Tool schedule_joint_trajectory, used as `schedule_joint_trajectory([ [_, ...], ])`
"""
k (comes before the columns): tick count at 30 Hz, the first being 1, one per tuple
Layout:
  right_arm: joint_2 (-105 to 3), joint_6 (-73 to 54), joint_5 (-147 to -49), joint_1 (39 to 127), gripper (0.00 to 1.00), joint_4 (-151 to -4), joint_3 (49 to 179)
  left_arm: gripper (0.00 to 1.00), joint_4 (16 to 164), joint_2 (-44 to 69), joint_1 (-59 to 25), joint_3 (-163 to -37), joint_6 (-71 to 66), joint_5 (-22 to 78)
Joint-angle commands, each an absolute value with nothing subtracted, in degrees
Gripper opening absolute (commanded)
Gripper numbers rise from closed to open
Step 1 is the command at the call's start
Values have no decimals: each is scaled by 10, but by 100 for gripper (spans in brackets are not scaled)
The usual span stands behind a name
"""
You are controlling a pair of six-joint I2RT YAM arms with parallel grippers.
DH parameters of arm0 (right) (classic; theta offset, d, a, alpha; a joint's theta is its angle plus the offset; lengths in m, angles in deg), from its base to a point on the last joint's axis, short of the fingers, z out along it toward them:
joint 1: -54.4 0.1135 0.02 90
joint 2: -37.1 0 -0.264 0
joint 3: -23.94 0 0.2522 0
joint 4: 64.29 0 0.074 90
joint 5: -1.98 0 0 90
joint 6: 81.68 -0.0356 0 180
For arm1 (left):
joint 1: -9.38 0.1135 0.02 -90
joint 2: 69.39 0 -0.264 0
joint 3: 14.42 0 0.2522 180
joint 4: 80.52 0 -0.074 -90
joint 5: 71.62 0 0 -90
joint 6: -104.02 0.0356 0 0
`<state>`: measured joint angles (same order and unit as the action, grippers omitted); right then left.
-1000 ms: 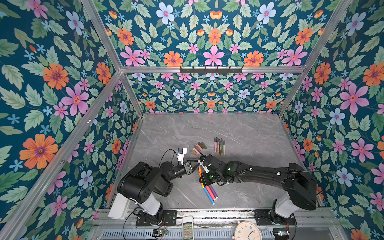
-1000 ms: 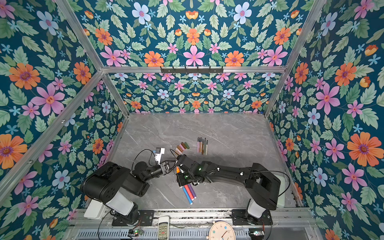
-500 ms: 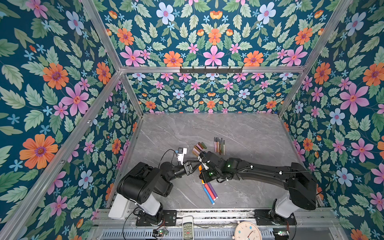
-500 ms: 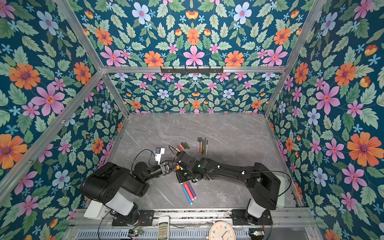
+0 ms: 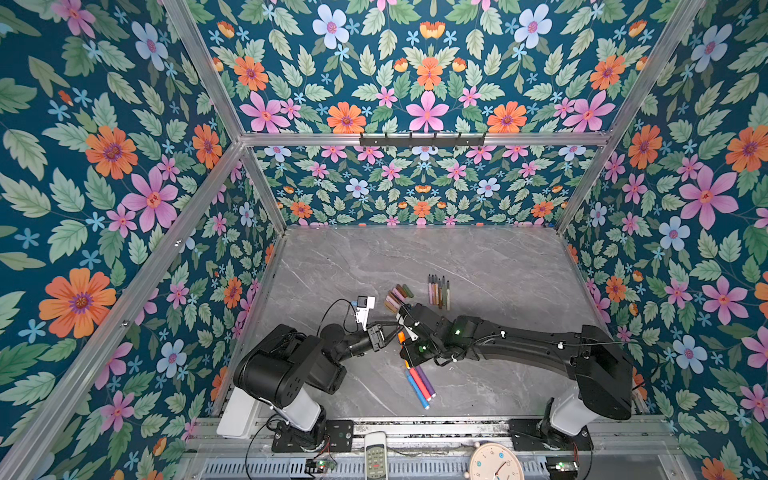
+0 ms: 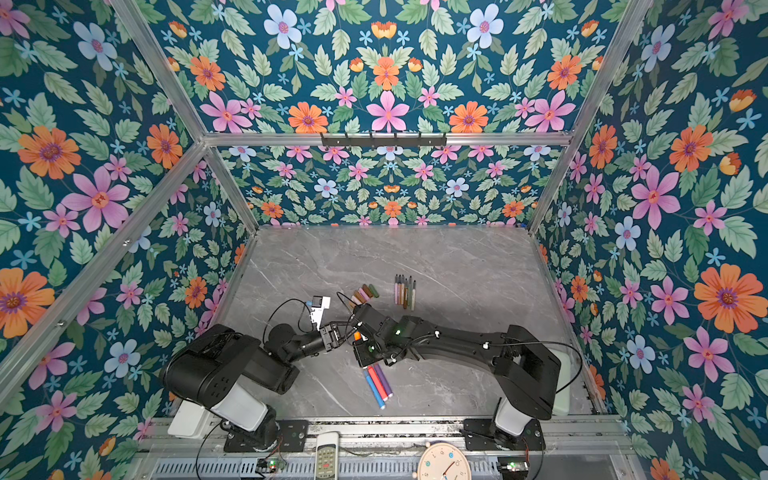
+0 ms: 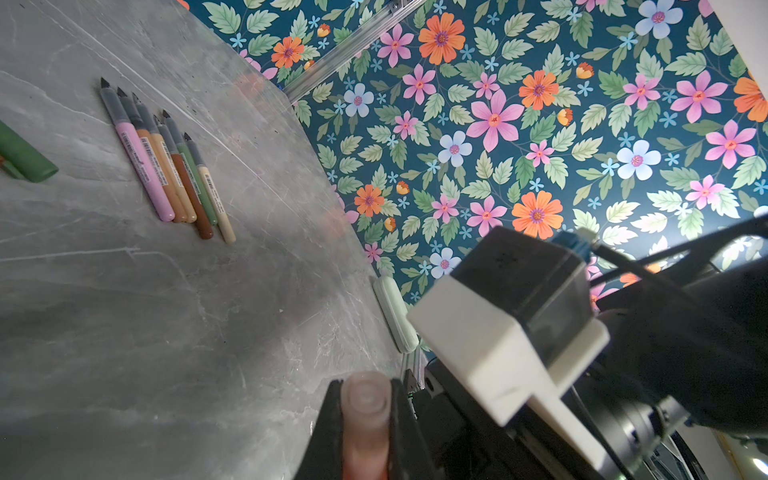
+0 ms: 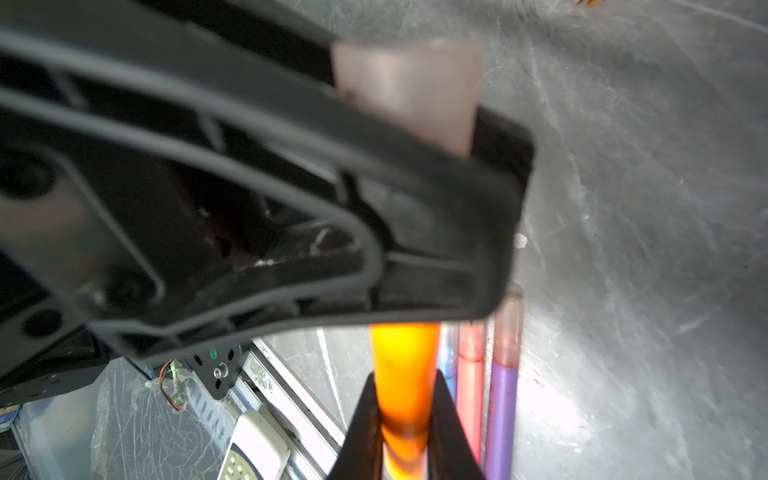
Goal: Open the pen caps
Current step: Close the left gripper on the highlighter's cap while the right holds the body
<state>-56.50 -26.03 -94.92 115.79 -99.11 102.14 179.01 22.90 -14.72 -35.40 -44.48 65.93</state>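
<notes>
Grey marble table (image 5: 498,266), and I've got both arms meeting low near the front middle. Left gripper (image 7: 365,390) is clamped tight on a pale translucent cap (image 7: 365,436). Right gripper (image 8: 405,386) is clamped tight on the orange pen (image 8: 405,353) by the barrel. In the right wrist view the left gripper's finger covers the joint, so I can't tell if that cap is seated or off (its end pokes out past the finger). The held pen sits just beside the far ends of three capped pens (image 5: 419,384): blue, red and purple, lying side by side toward the front edge. Further back are six uncapped pens (image 7: 166,166) in a tight row, tips toward the back wall. Just left of them is a cluster of loose caps (image 5: 397,296), with the green cap (image 7: 25,158) nearest the row.
</notes>
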Motion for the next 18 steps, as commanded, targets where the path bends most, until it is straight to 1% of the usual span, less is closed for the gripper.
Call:
schedule_joint_trajectory([
  [1,-560,-262,-947,1158,2,-994,1022,10,1813,228,-147,-353,-435,654],
  [3,-560,-263,-948,1158,2,-992,1020,14,1813,227,-147,-354,-435,653],
  [7,-560,-263,-949,1158,2,-992,1019,17,1813,227,-147,-353,-435,652],
  [8,-560,-263,-949,1158,2,-992,1019,20,1813,227,-147,-353,-435,652],
  [13,-562,-263,-951,1158,3,-992,1018,27,1813,225,-147,-352,-434,651],
  [17,-561,-264,-951,1158,3,-990,1014,26,1813,225,-147,-351,-433,650],
  [18,-560,-264,-951,1158,3,-990,1013,22,1813,225,-147,-352,-433,651],
])
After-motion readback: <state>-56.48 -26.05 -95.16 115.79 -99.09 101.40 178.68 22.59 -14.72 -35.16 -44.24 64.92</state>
